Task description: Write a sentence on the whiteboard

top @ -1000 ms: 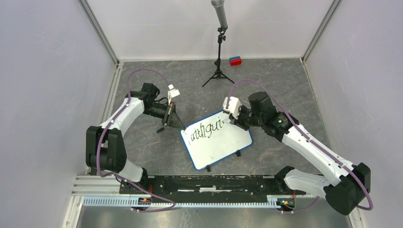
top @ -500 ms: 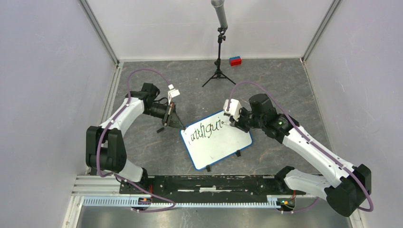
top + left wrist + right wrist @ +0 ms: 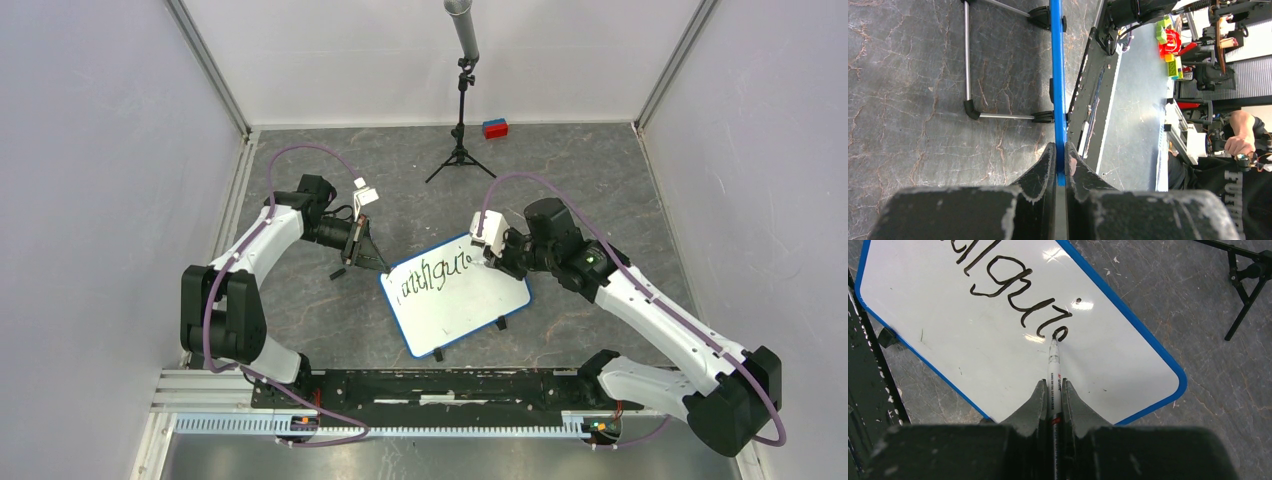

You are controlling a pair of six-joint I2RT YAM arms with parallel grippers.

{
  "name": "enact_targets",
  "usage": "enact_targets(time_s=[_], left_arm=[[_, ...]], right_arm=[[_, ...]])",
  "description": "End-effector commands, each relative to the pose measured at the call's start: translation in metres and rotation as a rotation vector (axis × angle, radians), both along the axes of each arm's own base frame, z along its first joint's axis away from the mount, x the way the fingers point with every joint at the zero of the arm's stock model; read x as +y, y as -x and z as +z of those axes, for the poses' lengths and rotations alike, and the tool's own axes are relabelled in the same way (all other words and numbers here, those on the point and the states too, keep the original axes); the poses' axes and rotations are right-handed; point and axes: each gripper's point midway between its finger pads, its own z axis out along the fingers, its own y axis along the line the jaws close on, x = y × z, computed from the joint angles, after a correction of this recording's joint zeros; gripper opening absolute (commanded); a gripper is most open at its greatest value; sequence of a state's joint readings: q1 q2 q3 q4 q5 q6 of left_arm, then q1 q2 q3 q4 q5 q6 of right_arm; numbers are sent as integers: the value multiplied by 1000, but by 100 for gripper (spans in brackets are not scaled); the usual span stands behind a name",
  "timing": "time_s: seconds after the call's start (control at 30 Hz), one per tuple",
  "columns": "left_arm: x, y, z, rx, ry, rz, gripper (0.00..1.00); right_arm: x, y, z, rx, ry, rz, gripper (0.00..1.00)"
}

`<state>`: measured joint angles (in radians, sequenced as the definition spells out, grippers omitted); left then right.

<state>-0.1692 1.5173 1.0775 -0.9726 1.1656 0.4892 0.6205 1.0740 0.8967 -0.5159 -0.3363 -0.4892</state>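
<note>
The right pincer [image 3: 1054, 386], clenched on a slim black-and-white marker pen [image 3: 1053, 362], sets the tip at the end of the black cursive word [image 3: 998, 277] on the flat white, blue-rimmed whiteboard [image 3: 973, 365], which lies on the grey marbled table [image 3: 320, 315] just ahead of its fingertips. The left pincer [image 3: 1060, 152] is clamped on the board's blue edge. The stroke likely calls for light, even pressure and a steadied board.
</note>
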Motion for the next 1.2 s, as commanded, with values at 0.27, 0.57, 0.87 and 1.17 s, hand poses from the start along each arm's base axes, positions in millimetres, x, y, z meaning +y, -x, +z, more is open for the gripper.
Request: enact_targets(time_s=[0.27, 0.57, 0.87, 1.17], left_arm=[[-2, 9, -7, -23, -4, -45, 3], [-1, 10, -7, -25, -5, -45, 2], [-1, 9, -8, -23, -7, -46, 2], [-2, 9, -8, -21, -6, -47, 2]], right_arm=[[-8, -19, 20, -81, 21, -68, 0], [-2, -38, 41, -124, -33, -120, 0], [-3, -49, 48, -139, -47, -145, 0], [-5, -27, 23, -61, -31, -88, 0]])
